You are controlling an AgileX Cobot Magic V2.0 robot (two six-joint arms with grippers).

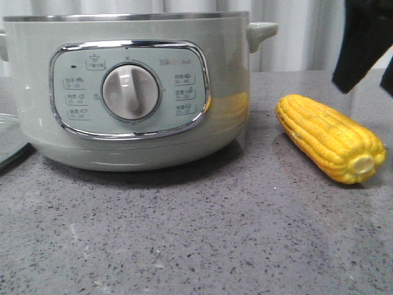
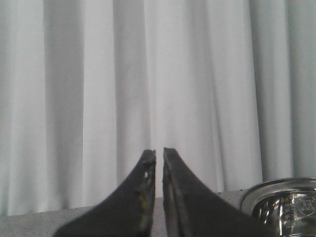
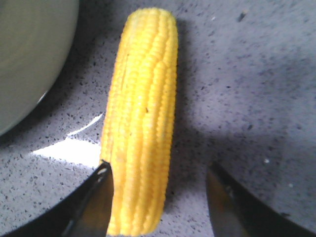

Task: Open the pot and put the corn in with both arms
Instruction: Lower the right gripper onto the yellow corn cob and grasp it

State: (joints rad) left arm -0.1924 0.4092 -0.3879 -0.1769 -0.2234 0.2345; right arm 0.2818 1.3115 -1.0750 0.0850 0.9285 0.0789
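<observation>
My right pincer hangs over the worktop with its jaws spread wide. The corn lies lengthwise in the gap, close against one finger and apart from the other; whether that finger touches the cob cannot be told. In the front view this pincer shows only as a dark shape near the worktop's far right corner, above the cob.

My left pincer is closed on nothing, its two dark fingertips nearly meeting with only a thin slit between them. It is held up off the worktop and faces a white pleated curtain. At the edge of that view appears part of a shiny steel bowl rim, with no cover over the part shown.

The corn rests flat on the speckled grey worktop toward its right edge, pale stub end turned to the front right. It lies just beside the pot without touching it, and its yellow is mirrored in the pot's wall.

The pot stands toward the worktop's left, control panel and round white dial facing front. A steel rim runs along its top and a small handle juts from its right side. A clear curved edge shows at the worktop's left edge; what it belongs to cannot be told.
</observation>
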